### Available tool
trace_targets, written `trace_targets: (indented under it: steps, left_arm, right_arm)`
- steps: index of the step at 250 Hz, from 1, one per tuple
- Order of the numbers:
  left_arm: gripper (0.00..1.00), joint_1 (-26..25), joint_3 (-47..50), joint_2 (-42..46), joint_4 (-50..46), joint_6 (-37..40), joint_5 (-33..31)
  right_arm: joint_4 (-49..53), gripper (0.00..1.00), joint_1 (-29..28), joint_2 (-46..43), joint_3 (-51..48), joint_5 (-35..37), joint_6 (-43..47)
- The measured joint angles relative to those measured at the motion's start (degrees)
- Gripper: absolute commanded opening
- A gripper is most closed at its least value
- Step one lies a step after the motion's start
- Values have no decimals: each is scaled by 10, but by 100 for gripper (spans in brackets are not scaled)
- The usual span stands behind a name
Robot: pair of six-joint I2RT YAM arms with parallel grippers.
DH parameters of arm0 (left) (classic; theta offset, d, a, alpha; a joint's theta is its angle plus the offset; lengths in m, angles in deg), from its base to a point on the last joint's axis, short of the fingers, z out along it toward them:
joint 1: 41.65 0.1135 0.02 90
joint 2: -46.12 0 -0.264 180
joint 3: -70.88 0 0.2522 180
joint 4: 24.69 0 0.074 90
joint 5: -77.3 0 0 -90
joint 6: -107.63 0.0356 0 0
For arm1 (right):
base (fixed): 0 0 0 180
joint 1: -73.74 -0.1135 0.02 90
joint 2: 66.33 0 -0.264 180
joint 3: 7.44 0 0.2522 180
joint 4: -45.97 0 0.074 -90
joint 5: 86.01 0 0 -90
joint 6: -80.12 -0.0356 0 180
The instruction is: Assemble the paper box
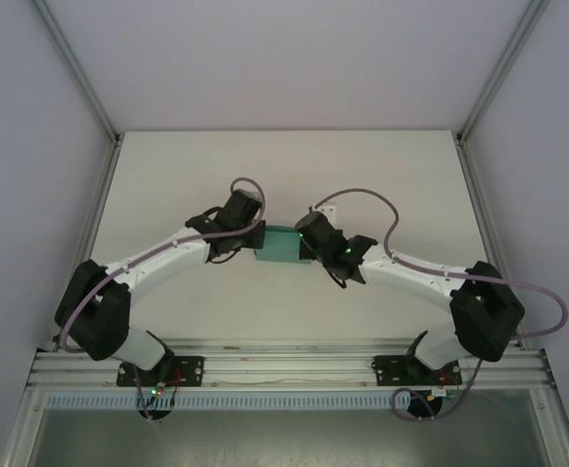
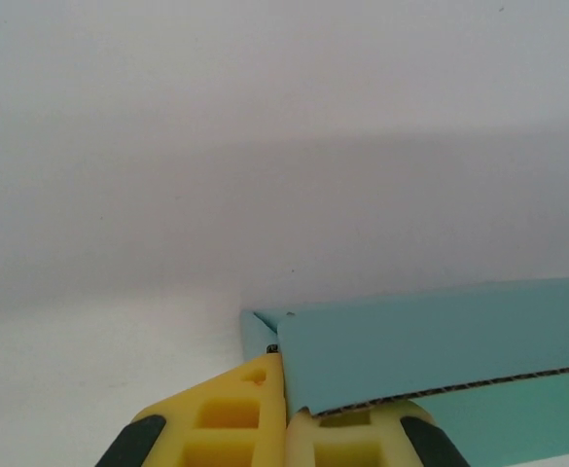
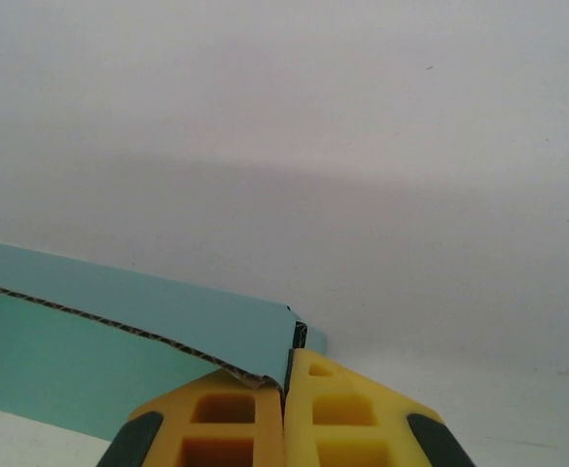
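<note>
- Top view: the paper box (image 1: 282, 244) lies mid-table (image 1: 284, 175), with the left gripper (image 1: 258, 240) at one end and the right gripper (image 1: 305, 243) at the other.
- Left wrist: the left gripper (image 2: 283, 375) is pinched shut on the end of a raised teal wall of the box (image 2: 430, 350).
- Right wrist: the right gripper (image 3: 285, 375) is likewise clamped tight on the wall's opposite corner (image 3: 167, 326).
- The step looks like standing this wall up — best done with both ends moved together and level, so the thin card neither twists nor buckles.
</note>
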Motion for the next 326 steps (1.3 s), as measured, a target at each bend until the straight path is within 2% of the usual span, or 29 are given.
trace_targets:
  steps: [54, 85, 124, 155, 176, 268, 326]
  left_arm:
    - [0, -19, 138, 66, 177, 3, -22]
    - [0, -28, 206, 105, 256, 1, -22]
    - [0, -28, 234, 115, 302, 1, -24]
    - [0, -32, 234, 107, 312, 4, -40]
    - [0, -32, 233, 102, 314, 6, -44]
    - [0, -43, 216, 93, 298, 16, -57]
    - [0, -49, 195, 84, 272, 24, -64]
  right_arm:
    - [-132, 0, -3, -43, -98, -2, 31]
    - [-184, 7, -3, -55, -129, -8, 45]
    - [-161, 20, -3, -55, -116, -24, 52]
    - [-111, 44, -1, -62, -94, -32, 44]
    - [-79, 55, 0, -72, -76, -45, 39]
    - [-54, 55, 54, -94, -27, -99, -3]
    - [-54, 45, 56, -71, -17, -99, -34]
